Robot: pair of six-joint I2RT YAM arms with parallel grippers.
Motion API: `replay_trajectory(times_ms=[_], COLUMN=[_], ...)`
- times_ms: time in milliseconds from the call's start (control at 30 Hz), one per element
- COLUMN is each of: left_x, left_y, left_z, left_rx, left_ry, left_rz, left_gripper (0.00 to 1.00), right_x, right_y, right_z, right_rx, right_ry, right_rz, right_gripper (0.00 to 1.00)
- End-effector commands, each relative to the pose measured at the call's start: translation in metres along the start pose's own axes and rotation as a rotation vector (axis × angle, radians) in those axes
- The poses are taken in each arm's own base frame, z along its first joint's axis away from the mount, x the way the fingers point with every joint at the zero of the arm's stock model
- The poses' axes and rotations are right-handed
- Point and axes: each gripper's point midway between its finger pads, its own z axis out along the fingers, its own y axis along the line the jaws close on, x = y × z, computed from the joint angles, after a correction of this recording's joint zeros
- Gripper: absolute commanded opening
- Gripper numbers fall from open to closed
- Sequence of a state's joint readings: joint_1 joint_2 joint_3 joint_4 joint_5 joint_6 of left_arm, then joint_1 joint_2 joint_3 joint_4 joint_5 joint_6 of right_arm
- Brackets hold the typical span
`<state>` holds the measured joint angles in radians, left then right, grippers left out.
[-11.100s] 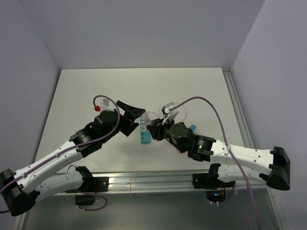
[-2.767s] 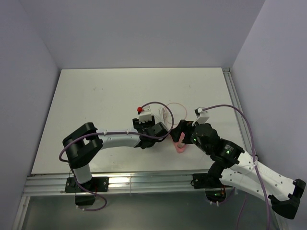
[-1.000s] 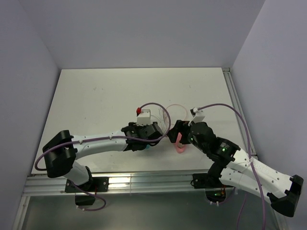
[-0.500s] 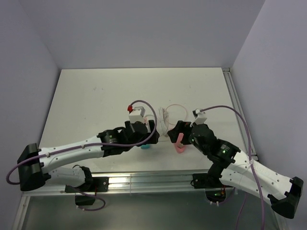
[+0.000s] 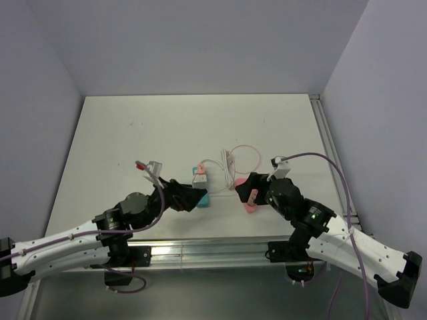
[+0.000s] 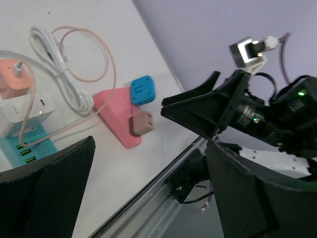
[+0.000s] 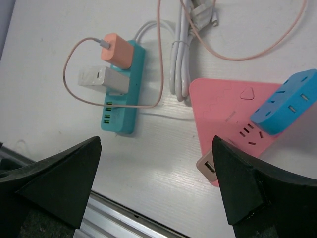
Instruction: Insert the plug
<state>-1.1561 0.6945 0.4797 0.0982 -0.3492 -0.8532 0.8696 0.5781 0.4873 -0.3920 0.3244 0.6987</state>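
On the white table (image 5: pixel 133 133), near its front edge, a teal power strip (image 7: pixel 119 118) is lying flat with two adapters sitting in its sockets. The orange plug (image 7: pixel 118 49) is sitting in the socket at one end of the strip, pushed down against its face. A white charger (image 7: pixel 99 79) is sitting right beside it. A thin pink cable (image 7: pixel 160 49) is running from the orange plug and looping loosely across the strip and the table.

Just beside the strip, a bundled white cable (image 7: pixel 181 59) is lying between it and a pink socket block (image 7: pixel 223 109). The block is carrying a blue adapter (image 7: pixel 285 101) and a tan adapter (image 7: pixel 208 168).

The left gripper (image 6: pixel 148 144) is hovering high beside the teal strip with its fingers spread wide and nothing between them. The right gripper (image 7: pixel 157 141) is hanging above the pink block. It too is gaping wide and carrying nothing. In the overhead view the two grippers are pointing towards each other, with the strip and the white cable lying between them.
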Motion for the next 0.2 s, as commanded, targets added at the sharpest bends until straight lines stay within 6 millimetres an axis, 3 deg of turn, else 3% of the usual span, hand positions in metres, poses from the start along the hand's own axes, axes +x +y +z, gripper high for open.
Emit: replay_trajectory(times_ms=[0,167], left_x=[-0.02,-0.017], left_y=[-0.023,-0.026], left_z=[-0.018,-0.041], left_rx=[0.196,0.34], left_ry=[-0.128,-0.169], left_rz=[-0.062,-0.124], left_gripper=[0.99,1.0], right_x=[0.001,0.009], right_y=[0.017,0.035], right_z=[0.002,0.003], right_rx=[-0.084,-0.199], right_ry=[0.007,0.03], right_rz=[0.029,0.032], right_gripper=[1.0,1.0])
